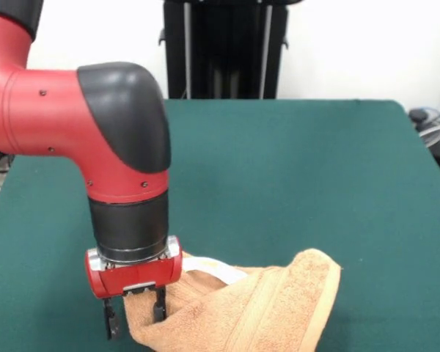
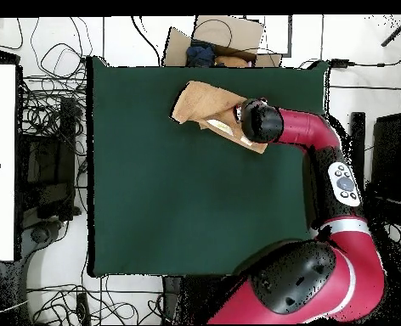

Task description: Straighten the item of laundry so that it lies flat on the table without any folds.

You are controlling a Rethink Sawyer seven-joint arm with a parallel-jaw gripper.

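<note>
Towel (image 1: 257, 312) is the only piece of laundry on the table, just one, and it lies near one edge of the green table (image 1: 293, 169). It is not flat yet. Part of it is folded over itself, so it looks like a lumpy triangle from the front. From above it is bunched toward one side, with the arm covering a bit of it. Two white patches show by the robot's wrist.

One red and black arm (image 1: 95, 125) reaches down over the towel's end. Its gripper (image 1: 134, 315) sits low, right at the cloth. The two dark fingers (image 1: 111, 321) stand a little apart, one on each side of the towel's edge. They are not pinching the cloth, only standing around it. I think the gripper is down at that corner because that is the place to take hold and pull the fold open.

Count: one towel, two white patches I can see, one table, one arm, one gripper, two fingers
</note>
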